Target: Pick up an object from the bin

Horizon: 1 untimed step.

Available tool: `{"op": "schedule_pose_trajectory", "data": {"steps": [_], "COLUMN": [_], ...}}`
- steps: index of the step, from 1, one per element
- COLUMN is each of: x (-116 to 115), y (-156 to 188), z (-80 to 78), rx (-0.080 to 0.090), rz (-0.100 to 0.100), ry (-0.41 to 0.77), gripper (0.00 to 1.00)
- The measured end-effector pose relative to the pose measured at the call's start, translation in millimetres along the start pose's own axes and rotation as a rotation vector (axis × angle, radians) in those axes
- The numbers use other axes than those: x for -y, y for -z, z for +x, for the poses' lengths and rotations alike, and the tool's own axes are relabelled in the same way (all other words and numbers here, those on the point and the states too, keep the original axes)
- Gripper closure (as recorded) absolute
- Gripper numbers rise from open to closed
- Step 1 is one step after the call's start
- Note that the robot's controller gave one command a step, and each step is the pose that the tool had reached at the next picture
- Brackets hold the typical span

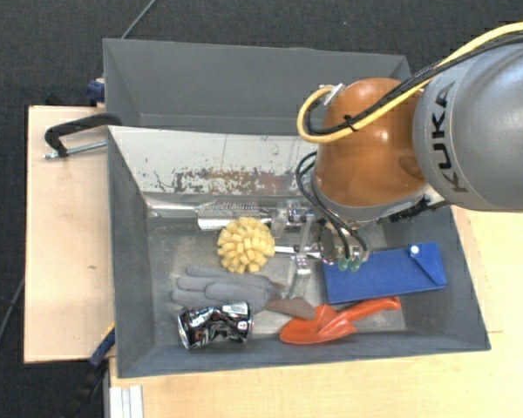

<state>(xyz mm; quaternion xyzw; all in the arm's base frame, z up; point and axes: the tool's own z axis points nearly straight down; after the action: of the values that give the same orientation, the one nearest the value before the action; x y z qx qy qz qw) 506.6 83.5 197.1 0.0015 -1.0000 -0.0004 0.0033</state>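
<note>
grey metal bin (126, 259) on pale boards, loose things spread flat on its floor, so each can be reached alone. up front, a crushed can (213, 326) and an orange scoop (336, 320) lie along the near wall. just behind them, a grey glove (218, 284) lies limp and a blue board (383, 275) lies flat. the gripper (307, 264) hangs low between that board and a yellow knobbly ball (244, 246), nearest the board. open or closed, i cannot tell; i see nothing gripped.

Grey arm (484, 138) reaches from the right; orange-covered wrist (366, 146) above downward-pointing pincer (302, 252).
</note>
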Motion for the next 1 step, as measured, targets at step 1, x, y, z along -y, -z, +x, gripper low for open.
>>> {"op": "schedule_pose_trajectory", "data": {"steps": [1], "x": [0.5], "y": [4.8], "z": [-1.6], "rx": [0.009], "rz": [-0.001], "ry": [-0.002], "gripper": [0.00]}}
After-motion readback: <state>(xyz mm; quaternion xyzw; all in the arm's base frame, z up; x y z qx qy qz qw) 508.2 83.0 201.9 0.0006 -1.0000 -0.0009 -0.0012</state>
